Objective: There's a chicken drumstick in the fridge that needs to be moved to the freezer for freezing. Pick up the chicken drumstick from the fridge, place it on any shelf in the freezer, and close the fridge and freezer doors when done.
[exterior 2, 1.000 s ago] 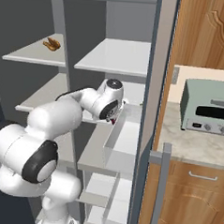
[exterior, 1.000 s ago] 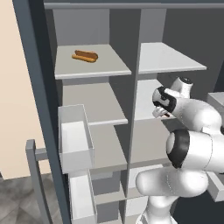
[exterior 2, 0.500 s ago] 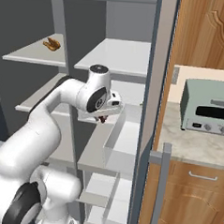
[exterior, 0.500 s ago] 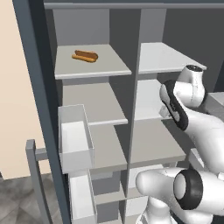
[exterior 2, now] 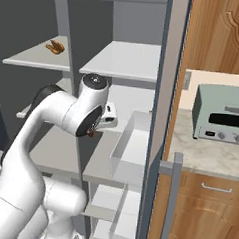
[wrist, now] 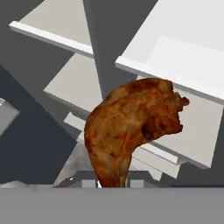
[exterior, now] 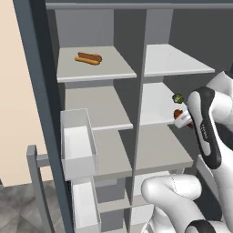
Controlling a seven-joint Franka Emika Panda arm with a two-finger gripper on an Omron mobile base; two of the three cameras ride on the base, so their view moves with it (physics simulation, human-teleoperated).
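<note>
Swinging away from the fridge side, the white arm has turned leftward across the open appliance (both doors still stand wide), so the carry toward the freezer seems under way. Its gripper is clenched on the chicken drumstick, lifted clear of every shelf.

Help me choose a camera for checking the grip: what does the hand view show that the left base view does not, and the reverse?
Hand view: the chicken drumstick close up, its narrow end down between the gripper's tips, jaws shut on it. Left base view: the hot dog on a top shelf, a small green broccoli beside the arm, and a translucent door bin. Both: the drumstick and light grey shelves.
</note>
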